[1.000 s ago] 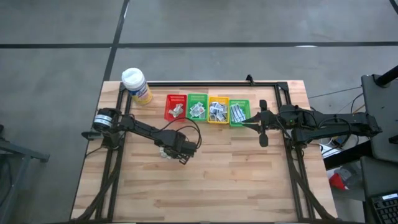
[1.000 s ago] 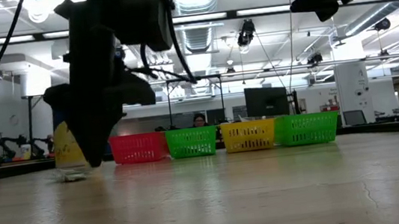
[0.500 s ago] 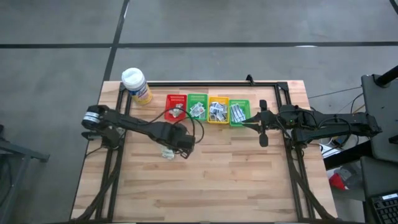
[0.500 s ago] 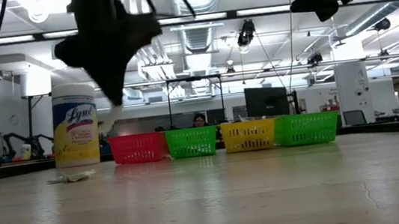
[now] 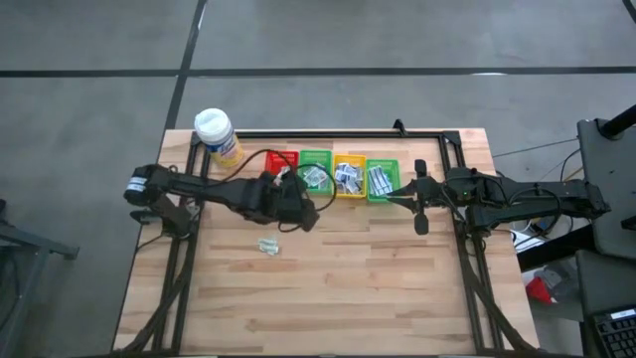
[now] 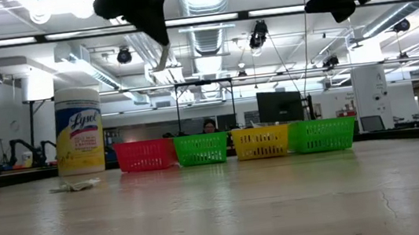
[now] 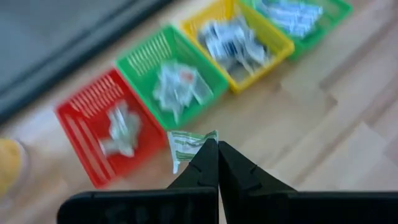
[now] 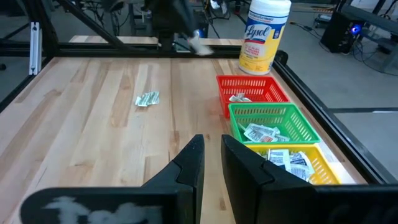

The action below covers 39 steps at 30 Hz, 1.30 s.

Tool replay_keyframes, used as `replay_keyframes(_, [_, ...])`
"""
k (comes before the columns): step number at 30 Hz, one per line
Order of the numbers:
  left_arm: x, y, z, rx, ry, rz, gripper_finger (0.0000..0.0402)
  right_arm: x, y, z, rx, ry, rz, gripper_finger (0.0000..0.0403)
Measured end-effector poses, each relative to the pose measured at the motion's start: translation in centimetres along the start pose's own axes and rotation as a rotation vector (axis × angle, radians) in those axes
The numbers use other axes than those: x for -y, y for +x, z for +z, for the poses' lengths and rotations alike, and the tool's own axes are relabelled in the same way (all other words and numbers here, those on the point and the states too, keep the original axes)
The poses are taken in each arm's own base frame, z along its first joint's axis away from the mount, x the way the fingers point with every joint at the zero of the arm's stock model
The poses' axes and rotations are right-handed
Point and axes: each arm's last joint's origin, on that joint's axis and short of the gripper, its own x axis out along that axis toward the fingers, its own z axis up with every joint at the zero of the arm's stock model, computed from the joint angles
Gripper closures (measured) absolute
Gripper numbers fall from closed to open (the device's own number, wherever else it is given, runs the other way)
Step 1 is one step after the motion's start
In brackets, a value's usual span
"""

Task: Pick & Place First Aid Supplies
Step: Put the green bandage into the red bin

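My left gripper (image 7: 217, 148) is high over the table, just in front of the red basket (image 5: 281, 164), and is shut on one first aid packet (image 7: 186, 147), white with green print. The low view shows that packet (image 6: 163, 57) hanging under the gripper (image 6: 153, 29). One more packet lies flat on the wood nearer the table's front. Four baskets stand in a row holding packets: red, green (image 5: 316, 171), yellow (image 5: 348, 177), green (image 5: 382, 179). My right gripper (image 8: 211, 149) waits beside the row's right end, a narrow gap between its fingers and nothing in it. My left gripper pinches the packet by one edge (image 7: 200, 144) between its two fingertips. The fingers slant down toward the far edge. The rest of the packet sticks out past the tips and hangs below them, lifted clear of the table.
A yellow wipes bottle with a white cap (image 5: 217, 134) stands at the far left corner, left of the red basket. A black rail frame (image 5: 437, 134) runs behind the baskets. The wood in front of the baskets is bare apart from the loose packet (image 8: 147, 98).
My left gripper has risen from the table with one packet and moved toward the far edge, to the red basket. It has tipped from pointing down to a slant. The packet is now lifted clear; the other packet stays on the wood.
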Motion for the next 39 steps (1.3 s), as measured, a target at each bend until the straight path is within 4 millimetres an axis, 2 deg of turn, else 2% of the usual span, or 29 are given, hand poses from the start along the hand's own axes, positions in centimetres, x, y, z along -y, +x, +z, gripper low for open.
replay_keyframes(6, [-1.2, 0.2, 2.2, 0.085, 0.064, 0.076, 0.0401, 0.0, 0.0, 0.0, 0.000, 0.001, 0.000, 0.0351])
replay_keyframes(17, [-4.9, 2.9, 5.2, 0.091, 0.205, 0.267, 0.0401, 0.0, 0.0, 0.0, 0.000, 0.000, 0.000, 0.0351])
replay_keyframes(22, [-6.7, 4.4, 5.9, 0.055, 0.284, 0.337, 0.0401, 0.0, 0.0, 0.0, 0.000, 0.000, 0.000, 0.0351])
replay_keyframes(26, [-7.5, 6.0, 5.5, 0.011, 0.371, 0.371, 0.0401, 0.0, 0.0, 0.0, 0.000, 0.001, 0.000, 0.0351])
replay_keyframes(31, [-8.1, 8.3, 3.9, -0.045, 0.459, 0.380, 0.0402, 0.0, 0.0, 0.0, 0.000, 0.000, 0.000, 0.0351])
replay_keyframes(39, [-8.3, 12.1, 0.9, -0.102, 0.481, 0.228, 0.0402, 0.0, 0.0, 0.0, 0.001, 0.001, 0.000, 0.0351])
